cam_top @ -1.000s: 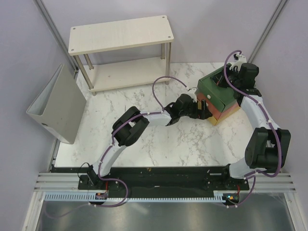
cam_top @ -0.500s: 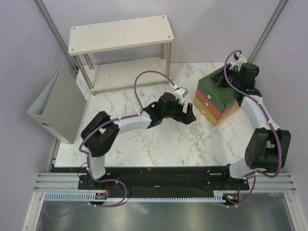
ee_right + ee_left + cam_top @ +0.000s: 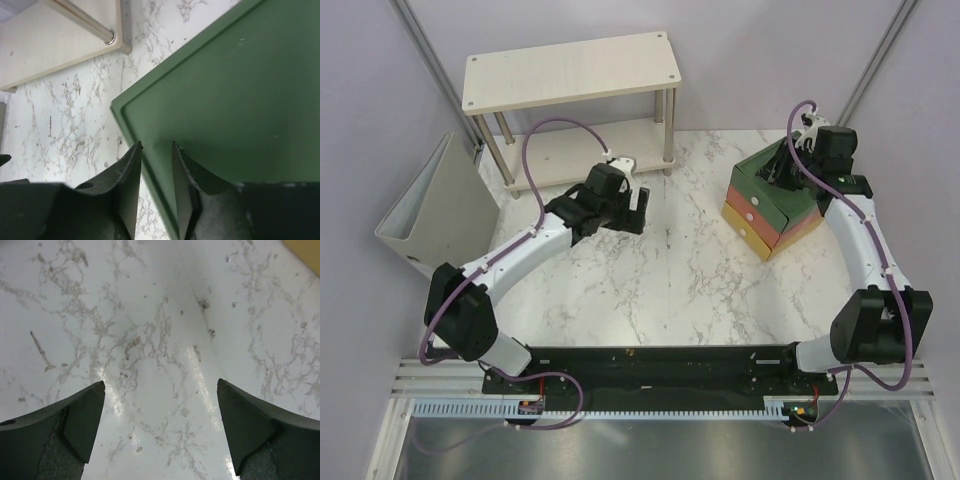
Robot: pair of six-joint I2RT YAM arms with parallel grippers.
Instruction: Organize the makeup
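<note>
No makeup shows in any view. The green-red-yellow drawer box (image 3: 767, 207) stands at the right of the marble table (image 3: 660, 290), its drawers pushed in. My right gripper (image 3: 777, 172) hovers over the box's green top (image 3: 240, 90), near its left edge. In the right wrist view the right gripper (image 3: 157, 145) has its jaws a narrow gap apart, with nothing between them. My left gripper (image 3: 636, 208) is over bare marble left of the table's middle. In the left wrist view the left gripper (image 3: 161, 383) stands wide open and empty.
A pale wooden two-level shelf (image 3: 570, 70) stands at the back, and its lower board and a metal leg (image 3: 85, 22) show in the right wrist view. A grey file holder (image 3: 440, 225) leans at the left edge of the table.
My left arm has swung away from the drawer box, back to the left and toward the shelf. My right gripper's jaws have parted slightly above the box top.
</note>
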